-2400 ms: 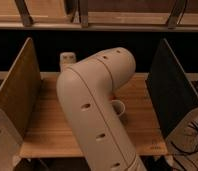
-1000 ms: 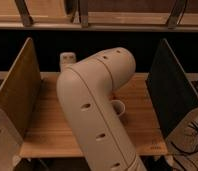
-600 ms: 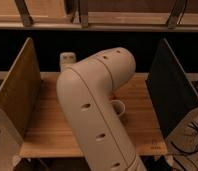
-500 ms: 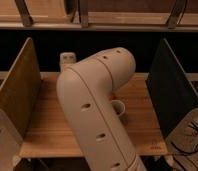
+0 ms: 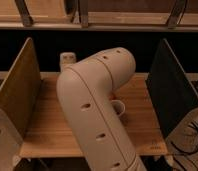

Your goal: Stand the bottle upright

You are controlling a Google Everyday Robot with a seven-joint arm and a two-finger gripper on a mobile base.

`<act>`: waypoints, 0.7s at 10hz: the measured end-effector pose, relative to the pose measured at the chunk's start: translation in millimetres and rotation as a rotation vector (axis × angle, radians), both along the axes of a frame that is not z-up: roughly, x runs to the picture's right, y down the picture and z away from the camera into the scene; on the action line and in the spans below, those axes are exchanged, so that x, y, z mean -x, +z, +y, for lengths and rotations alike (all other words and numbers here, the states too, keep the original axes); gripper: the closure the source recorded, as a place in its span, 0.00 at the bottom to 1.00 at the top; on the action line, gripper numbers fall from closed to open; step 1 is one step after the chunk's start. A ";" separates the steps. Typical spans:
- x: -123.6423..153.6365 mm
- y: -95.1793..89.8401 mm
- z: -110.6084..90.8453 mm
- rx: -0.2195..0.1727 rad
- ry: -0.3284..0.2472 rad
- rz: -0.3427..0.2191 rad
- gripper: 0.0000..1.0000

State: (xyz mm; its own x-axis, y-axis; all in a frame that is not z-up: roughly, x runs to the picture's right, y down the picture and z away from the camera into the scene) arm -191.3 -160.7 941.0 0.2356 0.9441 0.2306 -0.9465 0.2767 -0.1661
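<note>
- Nothing has moved since the earlier frames: the arm, the cup and the bottle all sit where they were.
- The robot arm (image 5: pixel 94 107) fills the middle of the view, rising from the bottom edge and bending at a rounded elbow towards the upper right.
- The gripper is hidden behind this arm, so we cannot see where over the table it sits. Its fingers are closed, and we cannot tell whether they have hold of anything.
- With the gripper concealed, we can place things only against the arm that carries it.
- The bottle (image 5: pixel 67 59), small and whitish, shows at the back of the table just beside the arm's upper left edge. Only its upper part is visible; it looks upright, but we cannot be sure.
- A pale cup (image 5: pixel 119 106) peeks out just to the right of the arm, partly covered by it, standing on the wooden table (image 5: pixel 44 127).
- A wooden side panel (image 5: pixel 19 87) stands well off to the arm's left and a dark panel (image 5: pixel 169 92) well off to its right.
- Cables (image 5: pixel 192 135) lie beyond the dark panel.
</note>
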 end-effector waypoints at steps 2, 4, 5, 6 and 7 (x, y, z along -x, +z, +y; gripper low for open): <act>0.0 0.0 0.0 0.000 0.000 0.000 1.00; 6.0 -3.9 1.3 -0.004 -0.014 -0.011 1.00; 19.7 -14.8 4.0 -0.019 -0.056 -0.030 1.00; 30.5 -23.7 6.1 -0.032 -0.090 -0.045 1.00; 34.8 -26.5 7.1 -0.047 -0.120 -0.048 1.00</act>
State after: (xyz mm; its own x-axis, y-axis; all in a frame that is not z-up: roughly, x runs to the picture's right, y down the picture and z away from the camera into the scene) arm -226.1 -153.6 914.4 0.3342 0.8976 0.2876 -0.8972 0.3965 -0.1947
